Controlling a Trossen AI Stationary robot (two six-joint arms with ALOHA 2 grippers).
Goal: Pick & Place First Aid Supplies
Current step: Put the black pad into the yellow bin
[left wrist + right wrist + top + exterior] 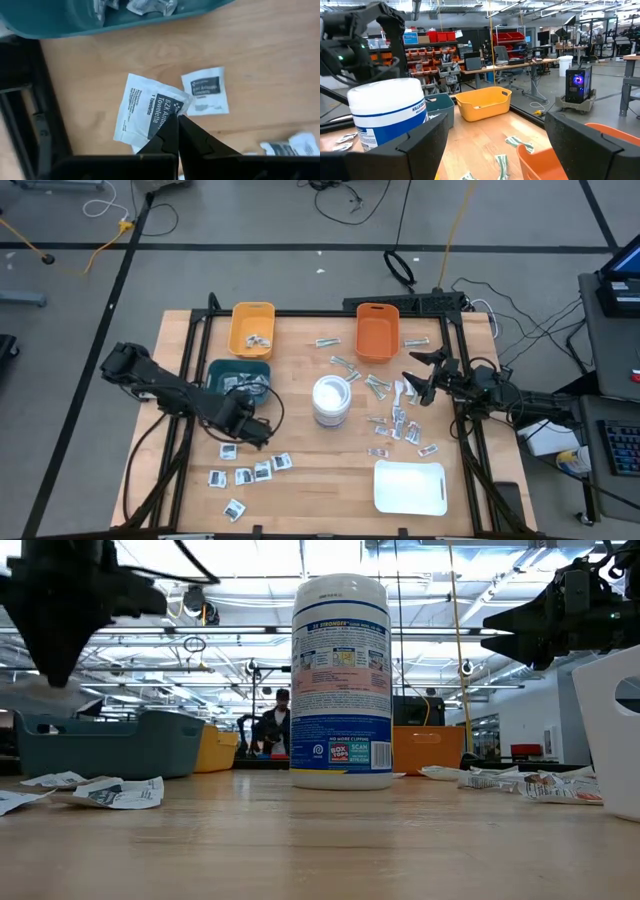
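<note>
My left gripper (177,120) is shut on a white towelette packet with a dark centre (147,112), above the wood table near the teal bin (238,375). In the high view this gripper (250,430) stands over the left half of the table. A second such packet (205,90) lies flat on the wood below. More packets (245,473) lie near the table's front left. Pale-green strips (350,365) and small sachets (400,425) lie right of the white canister (331,400). My right gripper (418,375) waits open at the table's right, holding nothing. My left gripper pinches the packet at one edge, beside its dark printed panel (170,112), between its two fingertips. The fingers point down from above. The packet sticks out sideways from the tips, face up, lifted clear of the table.
A yellow bin (252,328) and an orange bin (377,332) stand at the far edge. A white tray (410,486) lies near the front right. The teal bin holds several packets (145,6). A black frame rail (20,100) runs along the table's left side.
</note>
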